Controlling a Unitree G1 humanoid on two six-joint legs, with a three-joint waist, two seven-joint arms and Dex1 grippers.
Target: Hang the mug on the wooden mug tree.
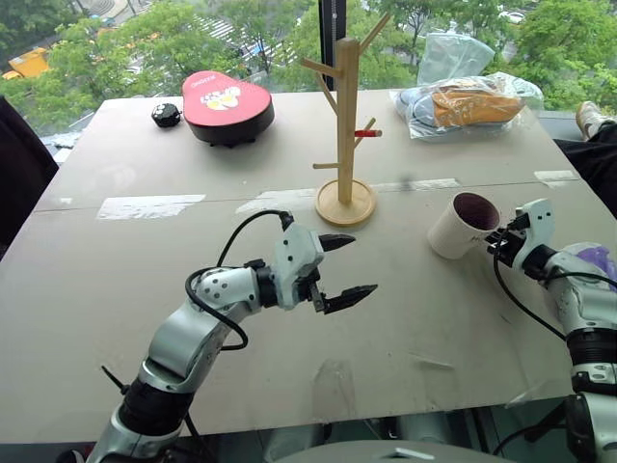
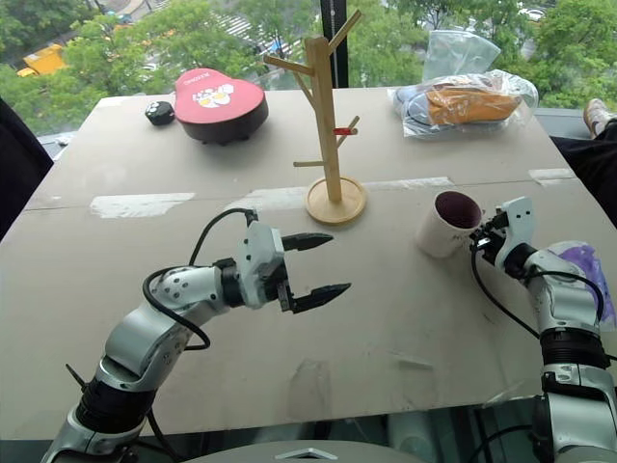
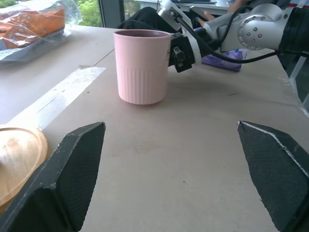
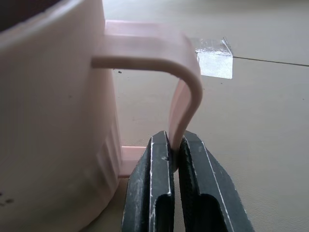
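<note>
Mug [image 1: 461, 225]: pale pink, dark maroon inside, one handle, upright on the grey tabletop [image 1: 405, 318] at the robot's right, mouth up. Handle turned toward the right gripper [image 1: 500, 240]. Right gripper fingers [image 4: 159, 193] closed tight on the lower part of the handle's loop, as seen in the right wrist view; thin handle wall pinched between the two black pads. Mug base resting on the table in the left wrist view.

Wooden mug tree [image 1: 345, 125]: tall light-wood post with angled peg branches, one red-tipped, on a round wooden disc base; upright near the table's middle, beyond and to the left of the mug, well apart from it. No mug on any peg.

Left gripper [image 1: 345, 268]: held above the tabletop in front of the tree base, pointing toward the mug, black fingers [image 3: 72, 169] spread wide, nothing between them. Mug centred between those fingers in the left wrist view, at a distance.

Other items on the far side of the table: red-topped rounded black box [image 1: 228, 106] left of the tree, small black round object [image 1: 166, 116] just beside it, clear plastic bag with orange contents [image 1: 468, 104] at the far right. Purple pack [image 1: 603, 258] near the right arm. Strips of clear tape [image 1: 149, 205] across the table seam.
</note>
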